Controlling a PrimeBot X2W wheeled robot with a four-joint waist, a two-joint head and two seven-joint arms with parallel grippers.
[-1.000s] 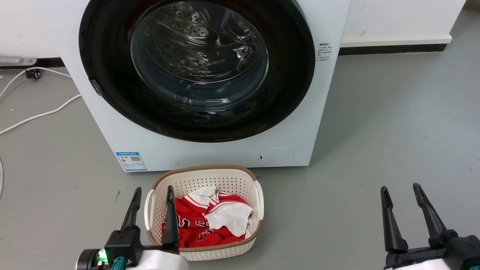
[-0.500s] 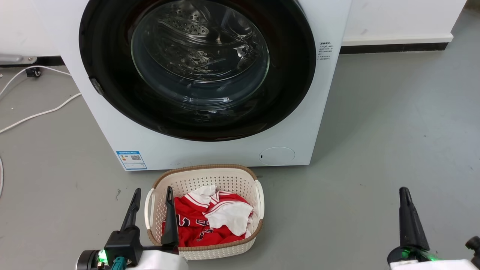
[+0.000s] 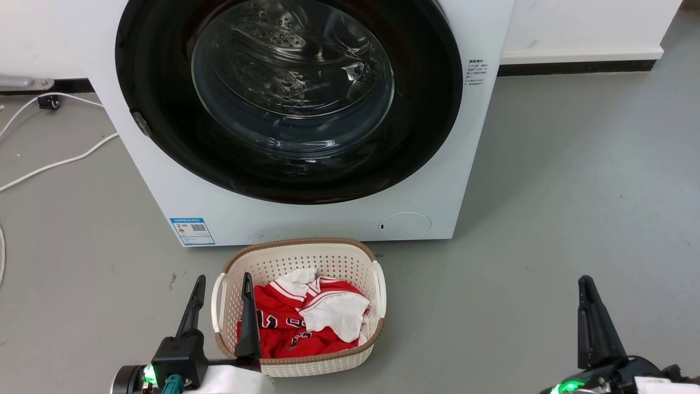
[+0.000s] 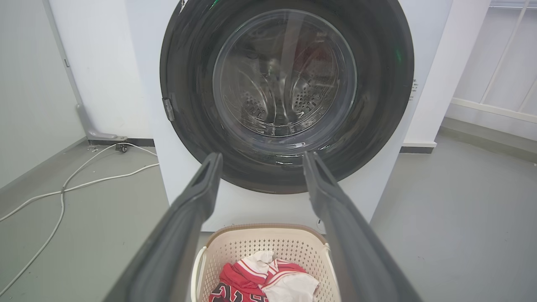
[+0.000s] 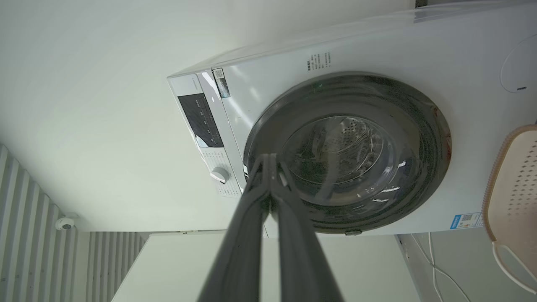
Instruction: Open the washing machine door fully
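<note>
Nothing was done yet — the large round glossy black washing machine door (image 3: pixel 426 109) sat closed, well ahead of both: left gripper (image 3: pixel 223 279) spread and empty, right gripper (image 5: pixel 268 159) pinched together on nothing. All the opening was left to do.

The basket (image 3: pixel 306 261) stands on the floor (image 3: pixel 547 219) just before the machine (image 3: pixel 306 219), below the shut door (image 3: pixel 426 109), ahead of the left gripper (image 3: pixel 223 278). Open floor lies right of basket and machine. White cables (image 3: pixel 60 163) cross the floor left of the machine. Space before the door is free.
</note>
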